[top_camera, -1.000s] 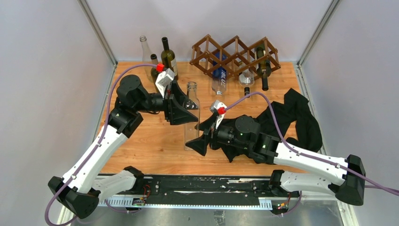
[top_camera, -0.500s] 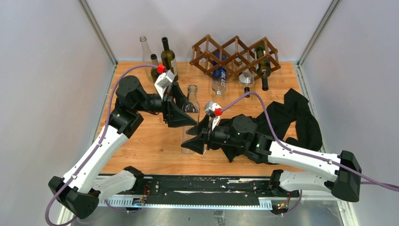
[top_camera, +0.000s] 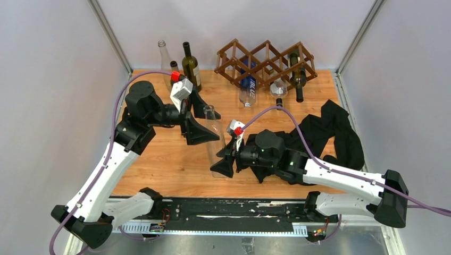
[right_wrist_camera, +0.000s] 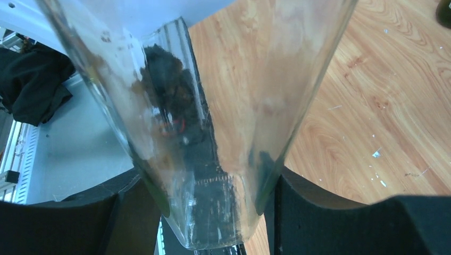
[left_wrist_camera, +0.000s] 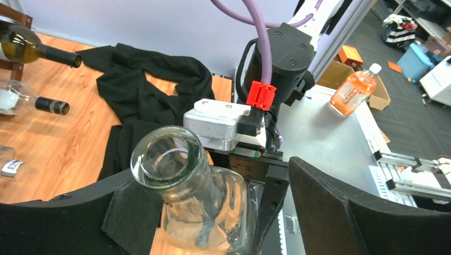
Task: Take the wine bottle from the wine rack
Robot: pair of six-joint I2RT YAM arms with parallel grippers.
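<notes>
Currently: clear glass bottle (top_camera: 214,142) off wine rack (top_camera: 266,61), mid-tabletop toward near edge | right gripper (right_wrist_camera: 213,204) pinching its base, both fingers on glass | left gripper (left_wrist_camera: 213,212) spread around the neck | rack at far edge, dark green bottle (top_camera: 298,74) in it | black cloth (top_camera: 330,133) near right edge

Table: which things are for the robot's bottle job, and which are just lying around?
For the job: wine rack, green bottle in it, clear bottle being held.
Just lying about: black cloth, orange drink bottle.
</notes>
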